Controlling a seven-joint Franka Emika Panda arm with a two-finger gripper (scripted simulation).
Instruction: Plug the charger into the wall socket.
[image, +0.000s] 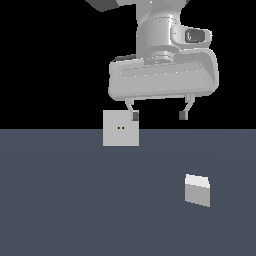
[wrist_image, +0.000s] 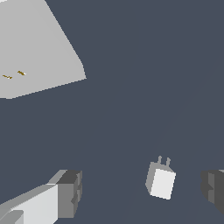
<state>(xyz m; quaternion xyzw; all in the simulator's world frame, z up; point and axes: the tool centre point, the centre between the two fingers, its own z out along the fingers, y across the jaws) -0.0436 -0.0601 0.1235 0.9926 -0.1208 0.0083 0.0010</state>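
Dark slate table (image: 65, 210), hand (image: 159, 115) wide open and empty above it; a skewed grab on the charger (image: 197, 190) could misalign its prongs for the wall socket (image: 120, 128).

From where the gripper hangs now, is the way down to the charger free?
Probably yes. The gripper hangs open above the floor, and the charger lies alone below, toward the exterior view's right. The wall socket stands apart on the other side, with nothing over or beside the charger.
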